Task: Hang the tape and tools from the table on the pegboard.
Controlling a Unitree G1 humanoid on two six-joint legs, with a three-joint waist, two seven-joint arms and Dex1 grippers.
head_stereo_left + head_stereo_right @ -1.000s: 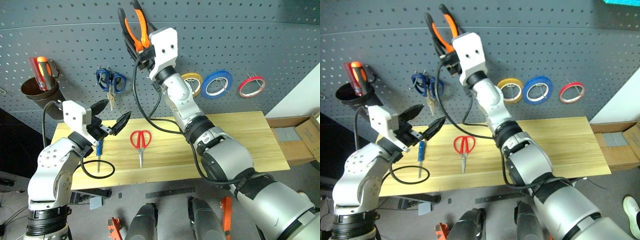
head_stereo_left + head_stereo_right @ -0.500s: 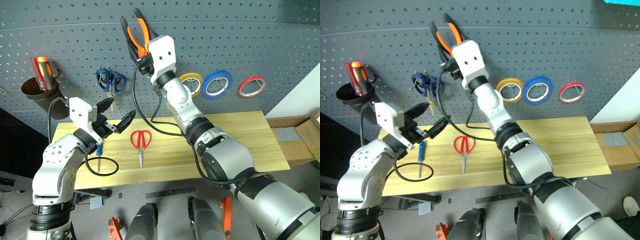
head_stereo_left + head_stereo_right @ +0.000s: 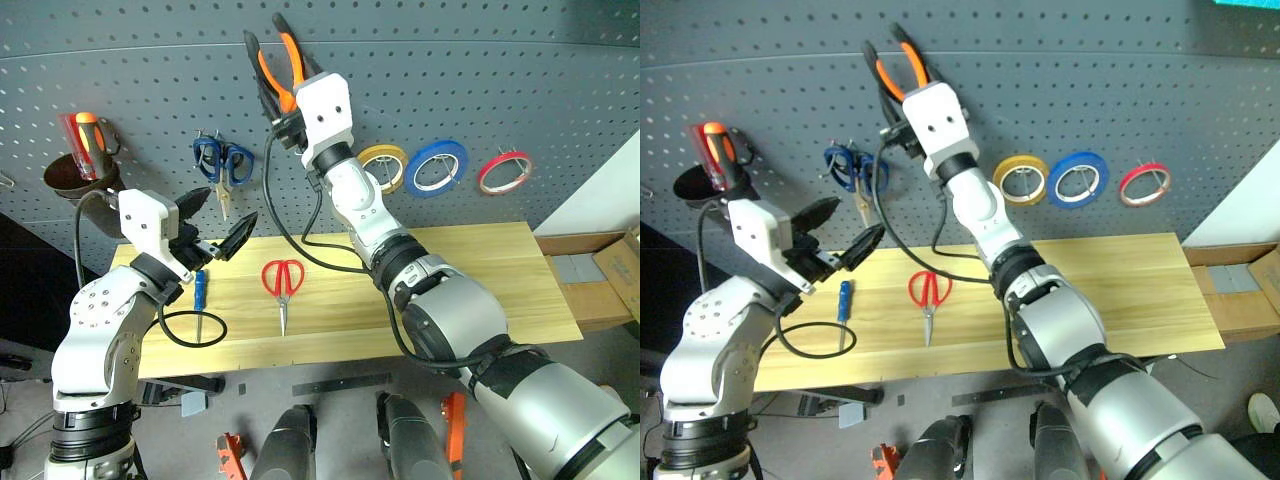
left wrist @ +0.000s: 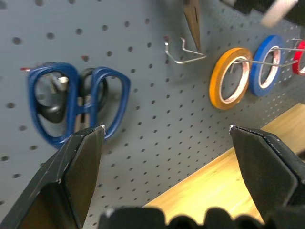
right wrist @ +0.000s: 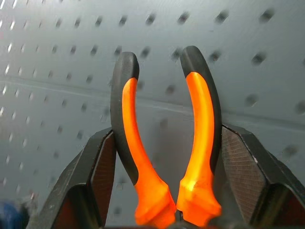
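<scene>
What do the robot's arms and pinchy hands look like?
Both arms are chunky rounded silver-grey shells with black rings at the joints. Each wrist carries a boxy white block. The left gripper and right gripper each have two black pointed fingers with flat textured pads. Black cables loop from each wrist.

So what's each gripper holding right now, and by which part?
The right gripper holds the orange-and-black pliers by the two handles, up against the pegboard. The left gripper is open and holds nothing.
</scene>
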